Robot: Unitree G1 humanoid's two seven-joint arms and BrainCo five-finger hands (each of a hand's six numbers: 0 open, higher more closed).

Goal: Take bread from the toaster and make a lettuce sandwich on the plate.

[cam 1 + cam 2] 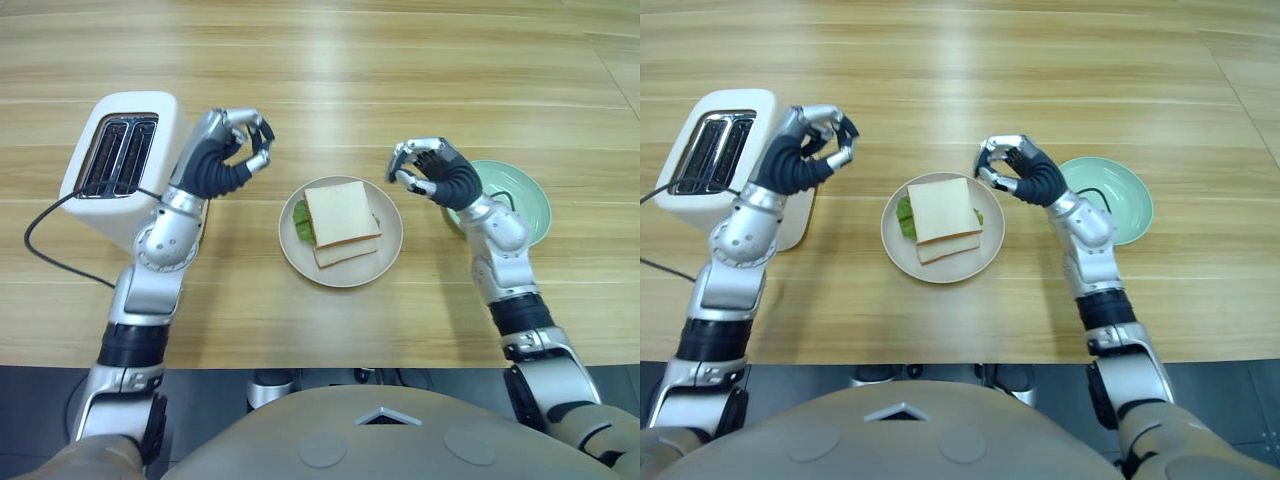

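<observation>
The wooden table (pixel 400 70) behind the plate (pixel 386 262) was wide open, so a hand could pass there. The left hand (pixel 232 152) hung between the toaster (pixel 120 160) and the plate. The right hand (pixel 428 172) hung between the plate and the green bowl (pixel 530 200), maybe over its rim. The left arm's own black cord (pixel 29 232) curled beside the toaster.

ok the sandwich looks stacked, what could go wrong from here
The top slice sits skewed on the lower slice, so a nudge might slide it off. The left hand hangs close by the toaster and the right hand by the green bowl; pulling back could bump either.
</observation>
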